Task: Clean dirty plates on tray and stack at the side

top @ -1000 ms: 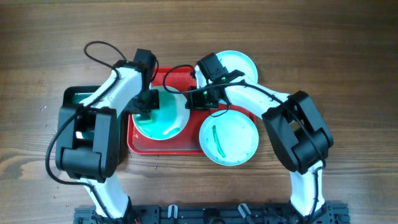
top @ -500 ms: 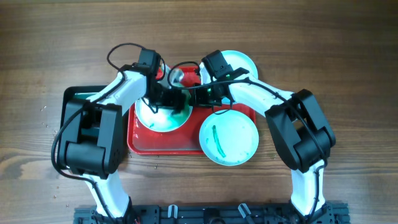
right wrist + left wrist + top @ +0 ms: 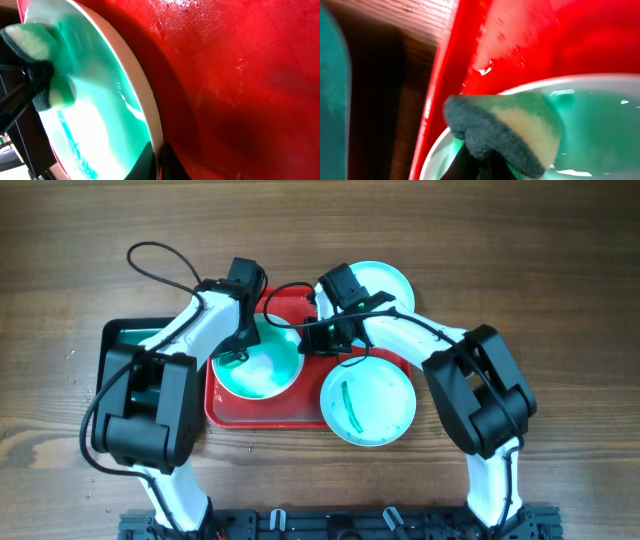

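My left end effector is pinched onto a grey-and-green sponge, and the sponge sits against the left inner edge of the white plate. The plate is smeared teal-green and lies in the left half of the red tray. From there the left arm runs back and outward over the black tray to its base at my side of the tabletop.

My right end effector is pressed together on the same plate's right rim, one finger inside and one outside. The wrist lies low across the tray's far edge, and the arm bends back over the right corner.

A mint plate with a green streak overlaps the tray's near-right corner. Another mint plate overlaps the tray's far-right corner, partly under the right arm.
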Available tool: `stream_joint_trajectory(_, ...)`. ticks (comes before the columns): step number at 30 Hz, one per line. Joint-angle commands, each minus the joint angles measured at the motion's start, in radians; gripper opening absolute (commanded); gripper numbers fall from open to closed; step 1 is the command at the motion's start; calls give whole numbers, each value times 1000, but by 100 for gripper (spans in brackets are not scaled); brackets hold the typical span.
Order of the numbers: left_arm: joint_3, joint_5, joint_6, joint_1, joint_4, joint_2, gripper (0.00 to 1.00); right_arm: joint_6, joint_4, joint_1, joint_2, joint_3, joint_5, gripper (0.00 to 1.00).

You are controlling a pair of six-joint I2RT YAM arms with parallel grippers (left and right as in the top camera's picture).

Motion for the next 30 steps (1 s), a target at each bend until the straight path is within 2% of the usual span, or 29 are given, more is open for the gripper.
stream_joint_trajectory(1, -35, 364, 311, 25, -52, 44, 4, -2, -15, -21, 24, -15, 17, 4)
stream_joint_trajectory(3, -35, 577, 456, 25, -79, 44, 4, -3, -14, -21, 24, -15, 17, 4)
stream_joint_trajectory(6, -35, 801, 600, 21, -129, 44, 4, -3, -13, -24, 23, -15, 9, 5)
stream_joint_trajectory(12, -35, 938, 599, 21, -68, 44, 4, -2, -11, -24, 23, -15, 6, 5)
stream_joint_trajectory(17, -35, 943, 494, 21, 172, 44, 4, 0, -10, -24, 24, -14, 6, 4)
stream_joint_trajectory(20, -35, 784, 367, 21, 280, 44, 4, 0, -12, -24, 23, -15, 6, 4)
stream_joint_trajectory(23, -35, 425, 190, 21, 272, 44, 4, 0, -12, -24, 23, -14, 6, 4)
stream_joint_trajectory(24, -35, 262, 124, 21, 247, 44, 4, 0, -11, -24, 24, -15, 6, 4)
stream_joint_trajectory(26, -35, 49, 28, 21, 192, 44, 4, 0, -11, -24, 23, -15, 6, 4)
stream_joint_trajectory(28, -35, -93, -68, 24, 130, 44, 4, 0, -11, -24, 24, -15, 6, 4)
stream_joint_trajectory(30, -35, -136, -131, 28, 75, 44, 4, 0, -11, -24, 24, -14, 6, 4)
